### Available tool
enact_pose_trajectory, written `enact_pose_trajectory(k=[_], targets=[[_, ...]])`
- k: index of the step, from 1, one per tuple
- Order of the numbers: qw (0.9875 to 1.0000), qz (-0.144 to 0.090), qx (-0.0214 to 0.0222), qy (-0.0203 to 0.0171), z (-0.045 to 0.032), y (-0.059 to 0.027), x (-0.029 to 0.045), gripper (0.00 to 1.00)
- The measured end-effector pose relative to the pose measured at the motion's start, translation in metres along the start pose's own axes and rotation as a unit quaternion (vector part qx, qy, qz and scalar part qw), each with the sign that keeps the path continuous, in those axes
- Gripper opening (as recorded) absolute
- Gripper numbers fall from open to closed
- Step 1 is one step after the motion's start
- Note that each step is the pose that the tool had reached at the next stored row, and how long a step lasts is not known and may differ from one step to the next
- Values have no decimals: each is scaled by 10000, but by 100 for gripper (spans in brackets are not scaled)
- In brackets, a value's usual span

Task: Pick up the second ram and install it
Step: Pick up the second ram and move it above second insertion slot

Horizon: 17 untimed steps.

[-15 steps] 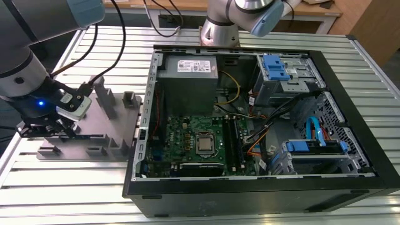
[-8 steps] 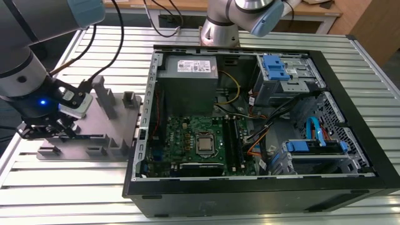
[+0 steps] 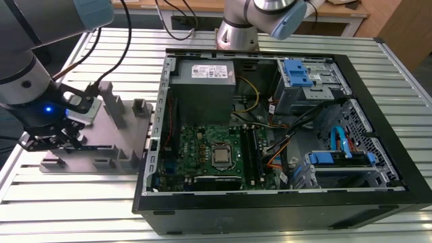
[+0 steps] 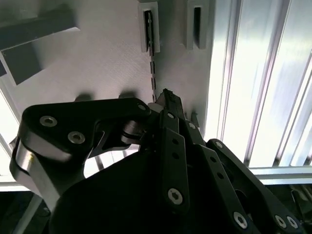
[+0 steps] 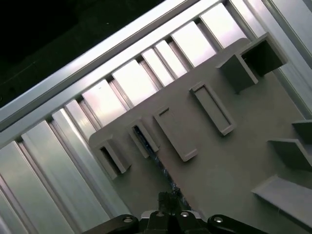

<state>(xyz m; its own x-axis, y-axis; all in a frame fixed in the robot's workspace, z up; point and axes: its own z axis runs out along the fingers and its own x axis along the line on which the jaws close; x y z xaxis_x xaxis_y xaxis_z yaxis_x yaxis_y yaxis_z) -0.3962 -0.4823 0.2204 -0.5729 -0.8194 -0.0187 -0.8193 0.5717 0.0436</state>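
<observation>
From my station I see the tool (image 3: 54, 142) down over the grey fixture plate (image 3: 101, 135), which lies on the slatted metal table (image 3: 74, 197) at the exterior view's left, just beside the open computer case (image 3: 270, 215). The second ram (image 3: 98, 147) stands on its long edge on that plate, a thin dark strip running from the tool toward the case.

In the second wrist view the black fingers (image 4: 170, 122) come together at the tool (image 4: 163, 100), above the near end of the ram (image 4: 152, 68). The stick's far end sits in a small raised holder on the plate (image 4: 107, 58). In the first wrist view I get the same picture from the other side: the ram (image 5: 163, 170) runs edge-on from a narrow holder straight to the tool (image 5: 168, 200), with the plate's (image 5: 234, 161) other holders and upright posts around it. So I read the tool as shut on nothing above the stick while it is seated in the fixture.

Inside the case the green motherboard (image 3: 209, 147) lies flat, its long black memory slots (image 3: 250, 147) well apart from the tool. A second arm's base (image 3: 236, 33) stands at the table's far edge.
</observation>
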Motion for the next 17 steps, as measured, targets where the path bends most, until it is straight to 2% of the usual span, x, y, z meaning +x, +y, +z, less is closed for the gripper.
enact_pose_trajectory(k=[5,9,13,17], targets=[[9996,-298,-6,13,0,0,0,7],[9984,-570,-11,25,0,0,0,7],[9959,-906,-17,40,2,0,0,7],[9921,-1256,-24,55,3,-1,0,7]])
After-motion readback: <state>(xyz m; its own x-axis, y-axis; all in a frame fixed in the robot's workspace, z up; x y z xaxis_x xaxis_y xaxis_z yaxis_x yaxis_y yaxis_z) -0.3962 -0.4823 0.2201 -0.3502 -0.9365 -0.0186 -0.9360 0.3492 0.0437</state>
